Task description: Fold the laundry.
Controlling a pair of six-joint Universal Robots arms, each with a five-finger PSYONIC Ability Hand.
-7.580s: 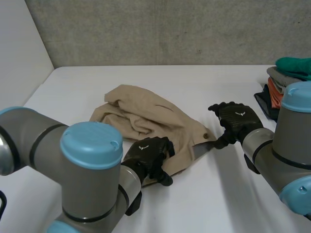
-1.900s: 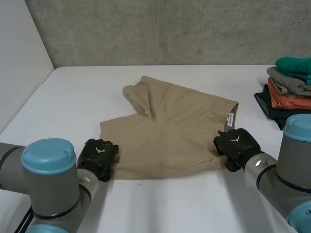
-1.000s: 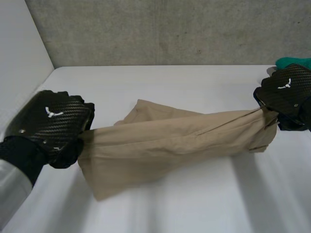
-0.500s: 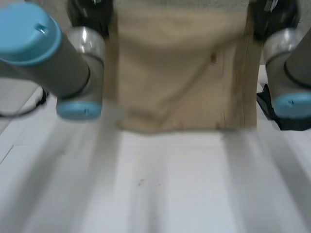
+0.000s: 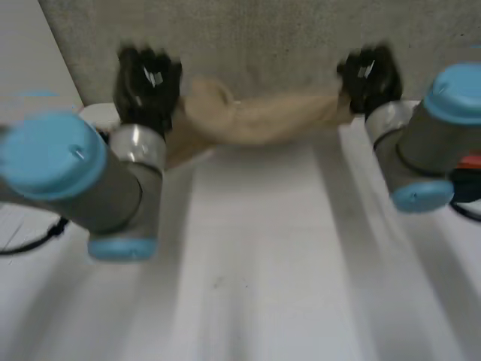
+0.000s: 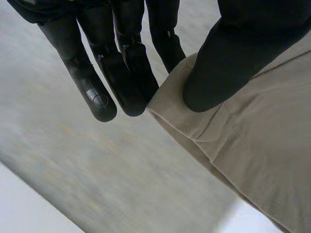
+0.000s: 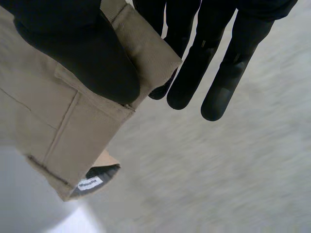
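Holds tan shorts (image 5: 263, 116) stretched above tabletop (image 5: 263, 263) toward 12 o'clock, probably to let them hang flat; left hand (image 5: 146, 79) at 10 o'clock, right hand (image 5: 368, 71) at 2, each pinching an end between thumb and straight fingers (image 6: 121, 73).

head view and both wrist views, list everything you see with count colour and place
garment: one, tan, held in the air between both hands, over the table's far side
label: one, white, inside the garment's end by the right hand
table: one, white, below the garment
wall: one, grey, behind the table
clothes: count unclear, orange and dark, behind the right arm
arms: two, grey with light-blue caps
left hand: black, pinching one garment end
right hand: black, pinching the other end
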